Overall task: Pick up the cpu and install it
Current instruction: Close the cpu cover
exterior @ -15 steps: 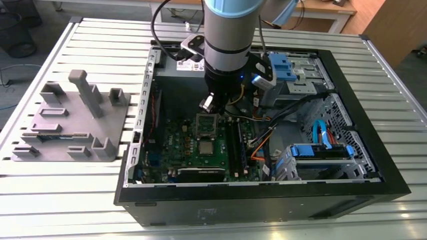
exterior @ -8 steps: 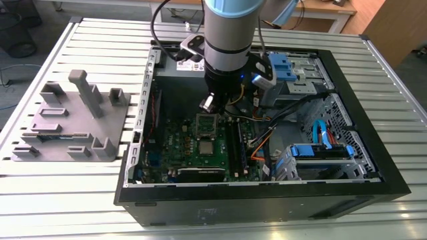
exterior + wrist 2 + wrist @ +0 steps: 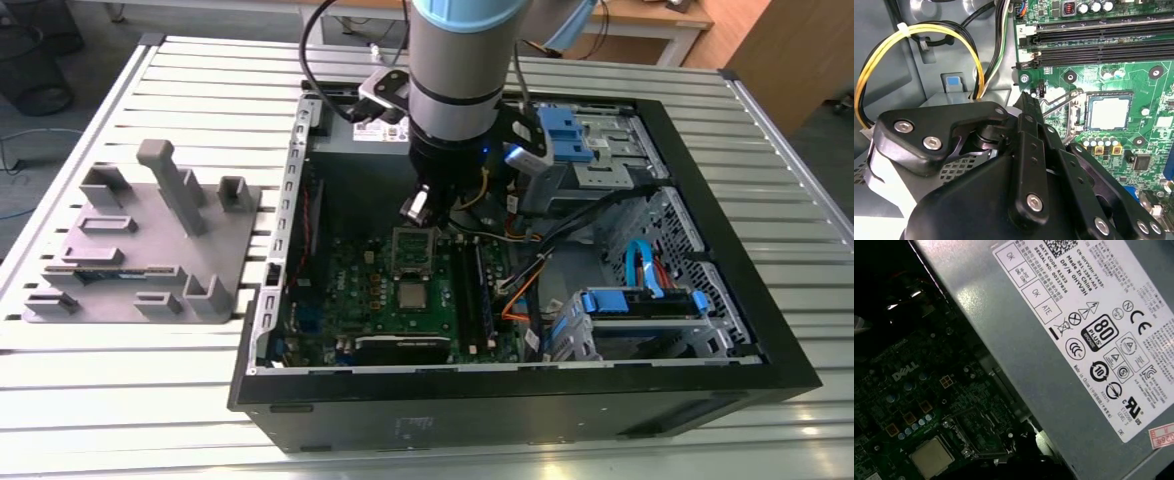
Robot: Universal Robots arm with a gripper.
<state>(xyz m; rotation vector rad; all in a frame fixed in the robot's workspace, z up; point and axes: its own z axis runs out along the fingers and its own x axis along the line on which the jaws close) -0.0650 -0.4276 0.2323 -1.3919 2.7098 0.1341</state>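
The cpu [image 3: 414, 295], a small square chip with a pale metal top, lies flat in its socket on the green motherboard [image 3: 350, 290] inside the open computer case. Both wrist views show the cpu too [image 3: 1109, 112] [image 3: 931, 457]. The shiny socket frame [image 3: 414, 248] stands flipped open just beyond it, and the thin wire lever [image 3: 1064, 100] is raised beside the socket. My gripper [image 3: 418, 212] hangs over the open frame, a little above the board and apart from the cpu. Its black fingers meet at one tip [image 3: 1026, 97], shut with nothing in them.
A grey plastic block with upright posts [image 3: 134, 240] stands on the slatted table at the exterior view's left. The grey power supply [image 3: 1079, 340] sits close behind the gripper. Yellow cables [image 3: 914, 35], black memory slots [image 3: 1094, 42] and blue drive bays [image 3: 574, 135] crowd the case.
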